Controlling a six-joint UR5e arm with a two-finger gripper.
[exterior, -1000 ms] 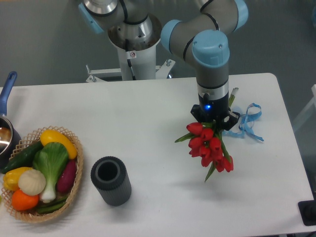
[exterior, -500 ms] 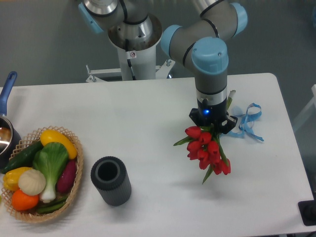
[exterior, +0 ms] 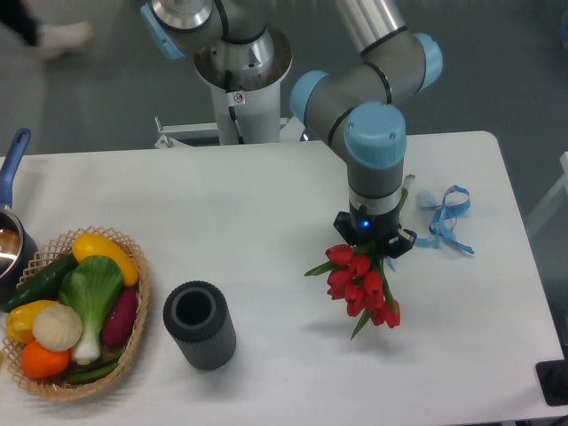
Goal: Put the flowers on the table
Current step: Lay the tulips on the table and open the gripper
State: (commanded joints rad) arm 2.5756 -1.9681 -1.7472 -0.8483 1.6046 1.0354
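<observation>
Flowers (exterior: 359, 284), a bunch of red tulip buds with green stems and leaves, sit right of centre in the frame, gripped at the stems by the gripper (exterior: 374, 241), whose fingers are pressed onto the bunch; the buds point toward the lower edge of the frame. Compared with the frames half a second and one second earlier, gripper and bunch have shifted left and slightly down in the frame, away from the blue ribbon (exterior: 445, 217). Whether the buds touch the table (exterior: 266, 195) cannot be told; a faint shadow lies just below them.

In the lower left, a dark cylinder (exterior: 200, 325) stands upright with its open end up, unmoved. Beside it, at the left edge, a wicker basket (exterior: 133, 333) holds vegetables, also unmoved. A pot with a blue handle (exterior: 12, 164) shows at the far left edge.

Further back, the ribbon lies on the table at upper right, now clear of the gripper. The arm's base (exterior: 238, 80) stands beyond the table's far edge.
</observation>
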